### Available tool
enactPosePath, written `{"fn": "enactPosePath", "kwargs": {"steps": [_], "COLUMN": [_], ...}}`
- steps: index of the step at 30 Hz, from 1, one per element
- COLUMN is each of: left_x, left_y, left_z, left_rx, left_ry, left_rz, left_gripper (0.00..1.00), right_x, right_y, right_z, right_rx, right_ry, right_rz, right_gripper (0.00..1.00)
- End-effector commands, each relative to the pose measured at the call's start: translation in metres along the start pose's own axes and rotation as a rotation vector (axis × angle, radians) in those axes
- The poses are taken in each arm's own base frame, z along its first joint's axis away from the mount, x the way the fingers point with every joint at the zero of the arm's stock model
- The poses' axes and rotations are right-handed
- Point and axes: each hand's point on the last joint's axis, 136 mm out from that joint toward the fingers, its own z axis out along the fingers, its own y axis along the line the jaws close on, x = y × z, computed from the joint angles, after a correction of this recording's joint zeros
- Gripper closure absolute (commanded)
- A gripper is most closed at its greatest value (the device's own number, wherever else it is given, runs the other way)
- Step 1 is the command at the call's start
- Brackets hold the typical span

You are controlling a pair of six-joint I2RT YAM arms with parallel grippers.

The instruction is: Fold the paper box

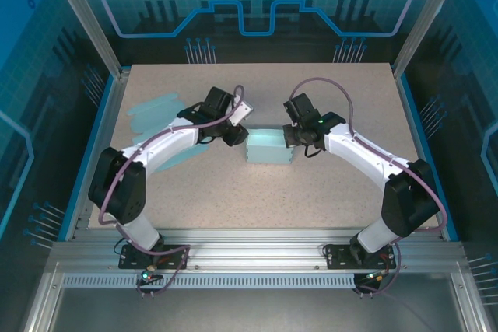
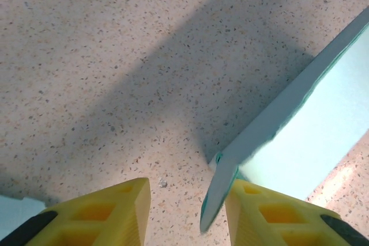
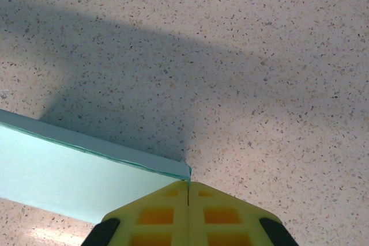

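Rising from the near edge of the tabletop (image 1: 327,99), the two arms bend inward and meet over its middle, where the box (image 1: 268,147) sits. It is a pale teal paper shape, partly stood up, with its long sides running from 9 to 3 o'clock.

The left hand (image 1: 240,134) is at the box's 10 o'clock corner. In the left wrist view its yellow fingers (image 2: 109,217) stand moderately apart, gripping nothing. A narrow flap (image 2: 216,194) of the box hangs in the gap between them, just beside the finger at 5 o'clock; whether it touches that finger I cannot tell. Behind the flap, a wall of the box (image 2: 323,131) runs away toward 2 o'clock, its thin edge up, throwing a shadow on the speckled surface.

The right hand (image 1: 289,139) is at the box's 2 o'clock corner. In the right wrist view its fingers (image 3: 155,214) are pressed together, leaving only a hairline seam. The top corner of a box wall (image 3: 69,177) runs straight into that seam, so the hand appears clamped on the box there. The wall leads off toward 9 o'clock.

Farther out, at 10 o'clock from the box, flat teal sheets (image 1: 154,108) lie on the tabletop well apart from it, some partly under the left arm.
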Motion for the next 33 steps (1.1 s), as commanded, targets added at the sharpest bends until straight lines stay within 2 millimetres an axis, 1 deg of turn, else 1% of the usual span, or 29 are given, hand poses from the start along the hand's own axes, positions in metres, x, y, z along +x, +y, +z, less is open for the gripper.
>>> {"fn": "enactPosePath", "kwargs": {"steps": [1, 5, 9, 12, 13, 15, 17, 18, 21, 23, 25, 27, 29, 33], "left_x": [-0.009, -0.009, -0.007, -0.008, -0.008, -0.010, -0.012, -0.014, -0.017, -0.016, -0.010, -0.002, 0.005, 0.009], "left_y": [-0.001, -0.008, -0.007, -0.012, -0.011, -0.002, 0.010, 0.011, -0.008, -0.019, -0.021, -0.021, -0.025, -0.028], "left_z": [-0.022, -0.024, -0.018, -0.018, -0.018, -0.023, -0.033, -0.039, -0.053, -0.059, -0.057, -0.051, -0.044, -0.033], "left_rx": [0.045, 0.089, 0.095, 0.122, 0.116, 0.060, -0.013, -0.027, 0.061, 0.116, 0.126, 0.123, 0.126, 0.110], "left_ry": [-0.046, -0.051, -0.036, -0.029, -0.029, -0.032, -0.050, -0.068, -0.116, -0.126, -0.108, -0.071, -0.042, -0.020], "left_rz": [-0.054, -0.053, -0.058, -0.074, -0.086, -0.135, -0.202, -0.227, -0.234, -0.228, -0.235, -0.250, -0.246, -0.216], "left_gripper": [0.62, 0.64, 0.65, 0.66, 0.66, 0.65, 0.65, 0.64, 0.64, 0.63, 0.63, 0.64, 0.63, 0.62], "right_x": [0.003, 0.002, 0.001, 0.001, 0.001, 0.001, 0.002, 0.001, 0.002, 0.002, 0.002, 0.002, 0.001, 0.002], "right_y": [0.001, 0.002, 0.003, 0.004, 0.004, 0.004, 0.004, 0.004, 0.004, 0.004, 0.005, 0.006, 0.006, 0.007], "right_z": [-0.006, -0.006, -0.006, -0.007, -0.006, -0.006, -0.006, -0.007, -0.006, -0.006, -0.007, -0.007, -0.008, -0.008], "right_rx": [0.010, 0.008, 0.003, 0.001, 0.001, 0.003, 0.004, 0.005, 0.012, 0.015, 0.014, 0.013, 0.014, 0.012], "right_ry": [0.010, 0.008, 0.005, 0.006, 0.007, 0.009, 0.008, 0.008, 0.010, 0.011, 0.010, 0.010, 0.009, 0.010], "right_rz": [-0.038, -0.037, -0.036, -0.035, -0.035, -0.035, -0.033, -0.032, -0.032, -0.032, -0.035, -0.038, -0.040, -0.043], "right_gripper": [1.00, 1.00, 1.00, 1.00, 1.00, 1.00, 1.00, 1.00, 1.00, 1.00, 1.00, 1.00, 1.00, 1.00]}}
